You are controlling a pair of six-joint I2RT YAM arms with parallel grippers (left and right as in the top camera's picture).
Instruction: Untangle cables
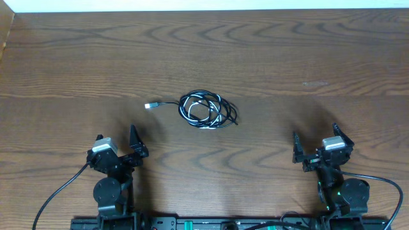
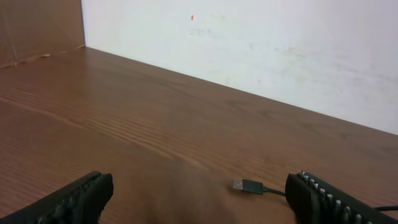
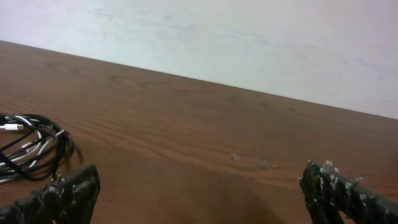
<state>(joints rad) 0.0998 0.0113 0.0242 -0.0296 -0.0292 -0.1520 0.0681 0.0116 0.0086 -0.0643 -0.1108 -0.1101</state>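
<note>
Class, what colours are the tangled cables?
The cables are black and white, clearest in the overhead view.

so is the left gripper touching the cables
Apart. The overhead view shows bare table between the left gripper and the cables.

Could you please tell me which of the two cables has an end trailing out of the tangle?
The black cable: its plug lies out to the left of the coil, while the white cable lies looped within it.
</note>
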